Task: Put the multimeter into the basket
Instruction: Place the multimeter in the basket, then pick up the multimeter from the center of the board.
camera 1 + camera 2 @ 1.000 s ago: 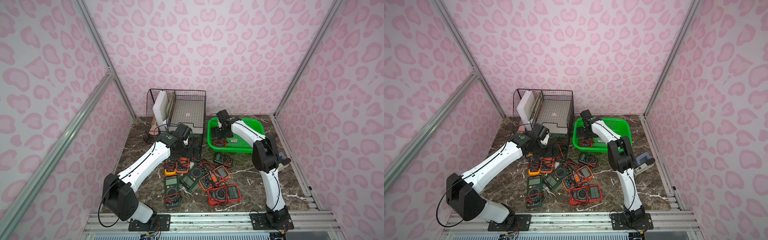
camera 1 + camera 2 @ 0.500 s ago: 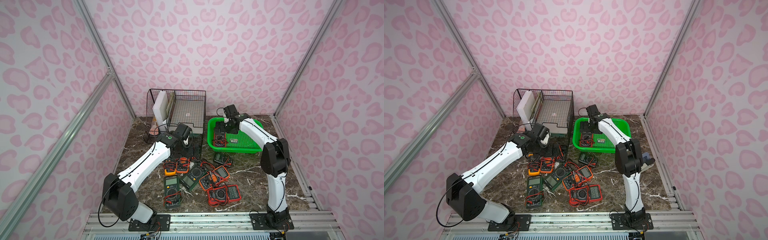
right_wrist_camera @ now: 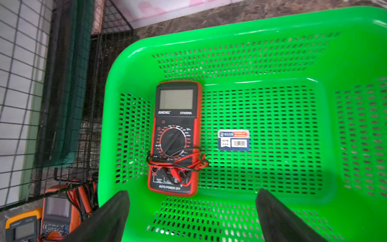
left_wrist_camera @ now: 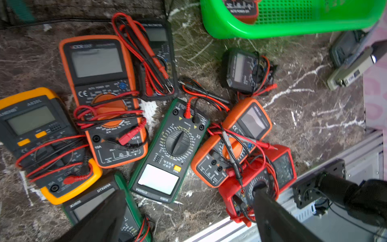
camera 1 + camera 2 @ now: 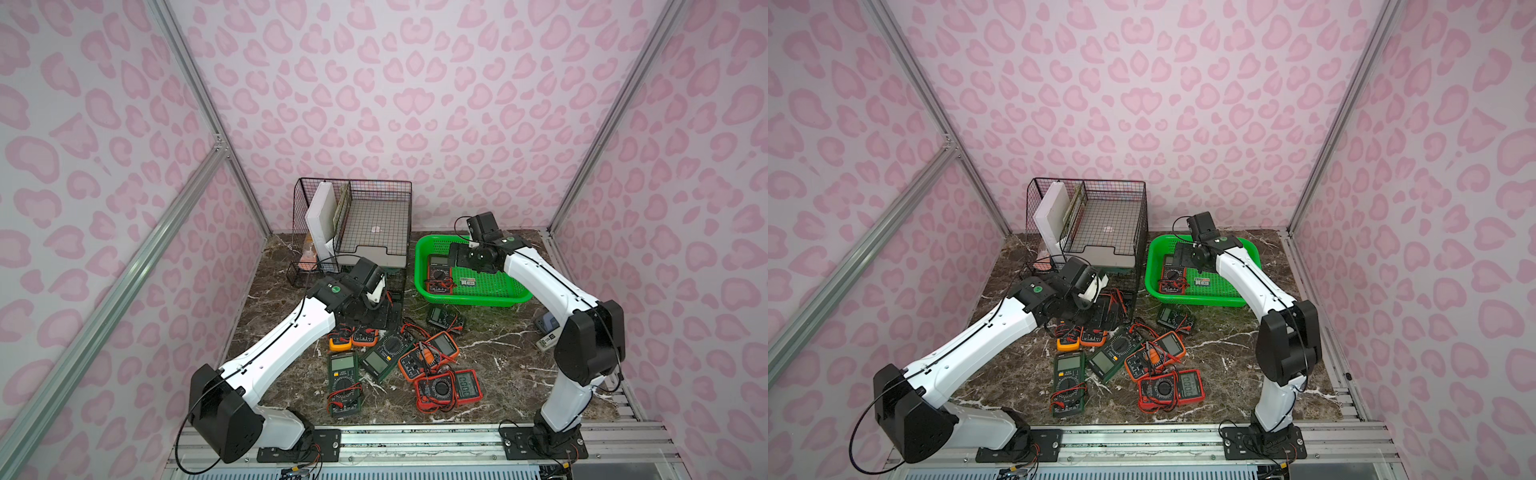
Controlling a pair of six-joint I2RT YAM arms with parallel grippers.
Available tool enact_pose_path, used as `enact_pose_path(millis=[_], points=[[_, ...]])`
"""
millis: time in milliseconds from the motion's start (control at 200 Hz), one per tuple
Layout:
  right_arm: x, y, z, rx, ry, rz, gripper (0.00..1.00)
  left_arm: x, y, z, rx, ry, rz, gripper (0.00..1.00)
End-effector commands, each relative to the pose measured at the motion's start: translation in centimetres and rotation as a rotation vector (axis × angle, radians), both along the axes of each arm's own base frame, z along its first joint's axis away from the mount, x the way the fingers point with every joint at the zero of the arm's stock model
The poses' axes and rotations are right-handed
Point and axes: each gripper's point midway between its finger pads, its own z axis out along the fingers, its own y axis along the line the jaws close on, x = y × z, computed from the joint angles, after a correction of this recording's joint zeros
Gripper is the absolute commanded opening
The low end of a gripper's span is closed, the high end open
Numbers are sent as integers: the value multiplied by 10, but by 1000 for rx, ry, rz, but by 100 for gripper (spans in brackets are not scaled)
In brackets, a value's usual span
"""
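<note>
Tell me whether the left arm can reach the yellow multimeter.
Probably yes. The yellow multimeter lies face up at the edge of the pile, only its own leads wrapped over it, and the left arm holds its open fingers above the pile.

Beside the red multimeter (image 3: pixel 176 138) the basket (image 3: pixel 282 146) floor lies mostly bare; wire organizer (image 3: pixel 21 83) flanks one side.

— What sort of place is this?
— A robot lab's test booth: pink-patterned wall panels (image 5: pixel 415 104) in aluminium framing (image 5: pixel 219 143) enclose a marble-look desk (image 5: pixel 498 353).
— Anything else?
— Two white arms (image 5: pixel 286 345) stand bolted to a metal rail (image 5: pixel 415 440) at its front edge.
</note>
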Motion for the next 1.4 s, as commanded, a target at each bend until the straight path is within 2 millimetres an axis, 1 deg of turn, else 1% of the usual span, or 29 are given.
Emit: enact_pose_path(millis=[0, 70, 100, 115, 155, 230, 425, 575, 655, 745, 760, 775, 795, 930, 1110, 1395], points=[[-6, -28, 0, 95, 20, -134, 99, -23, -4, -6, 41, 11, -88, 98], [-16, -36, -9, 205, 57, -140, 99, -36, -8, -9, 71, 8, -134, 99], [-19, -37, -8, 243, 52, -135, 99, -41, -11, -10, 83, 5, -152, 98], [-26, -39, -17, 250, 68, -135, 99, -44, -12, -11, 89, 5, -161, 98], [-33, -41, -17, 267, 56, -127, 99, -51, -15, -14, 108, 3, -187, 98], [-46, -41, -17, 281, 47, -106, 99, -62, -24, -15, 129, -4, -241, 99], [-85, -49, -36, 298, 116, -147, 99, -85, -53, -22, 190, -5, -400, 99], [-111, -58, -42, 310, 120, -200, 99, -103, -73, -37, 289, 17, -570, 99], [-121, -63, -46, 306, 133, -230, 99, -109, -80, -46, 346, 24, -636, 98], [-131, -69, -48, 293, 156, -260, 99, -113, -88, -53, 370, 46, -690, 99], [-132, -69, -48, 291, 158, -262, 99, -115, -88, -56, 377, 53, -699, 99], [-133, -70, -47, 289, 157, -262, 99, -112, -94, -51, 363, 39, -703, 98], [-134, -71, -48, 283, 156, -266, 99, -112, -96, -51, 364, 39, -713, 98], [-139, -79, -51, 245, 162, -291, 99, -119, -103, -61, 375, 60, -766, 98], [-143, -86, -56, 216, 176, -327, 99, -126, -115, -67, 347, 53, -822, 98], [-147, -98, -65, 157, 205, -373, 99, -128, -136, -80, 341, 48, -896, 99]])
